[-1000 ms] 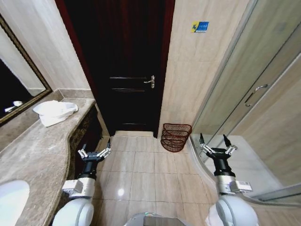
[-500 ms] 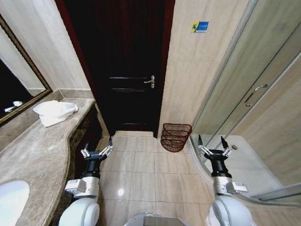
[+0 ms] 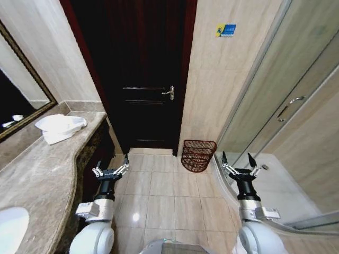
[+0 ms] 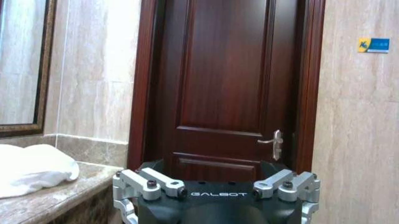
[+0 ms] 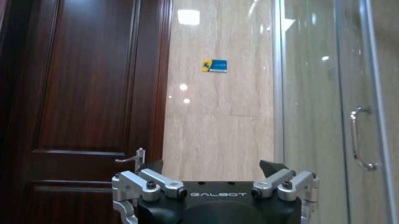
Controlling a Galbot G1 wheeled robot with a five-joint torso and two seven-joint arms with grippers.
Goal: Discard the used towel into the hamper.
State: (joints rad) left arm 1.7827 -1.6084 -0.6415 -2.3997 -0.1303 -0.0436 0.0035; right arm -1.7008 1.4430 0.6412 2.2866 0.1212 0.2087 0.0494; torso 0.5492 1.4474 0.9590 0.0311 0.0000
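Note:
The used towel [image 3: 58,127] is a crumpled white heap on the marble counter at the far left, also in the left wrist view as the towel [image 4: 31,169]. The hamper [image 3: 198,154], a dark red-brown wire basket, stands on the floor beside the door frame. My left gripper [image 3: 110,170] is raised near the counter's end, open and empty, well below and right of the towel. My right gripper [image 3: 237,162] is raised on the right, open and empty, just right of the hamper.
A dark wooden door [image 3: 142,74] with a metal handle is straight ahead. A marble counter [image 3: 42,174] with a white sink [image 3: 10,222] runs along the left under a framed mirror [image 3: 18,100]. A glass shower enclosure [image 3: 286,116] fills the right. Tiled floor [image 3: 164,196] lies between.
The view has shifted slightly, the counter and towel sliding left. Both arms have edged inward; the grippers stay open.

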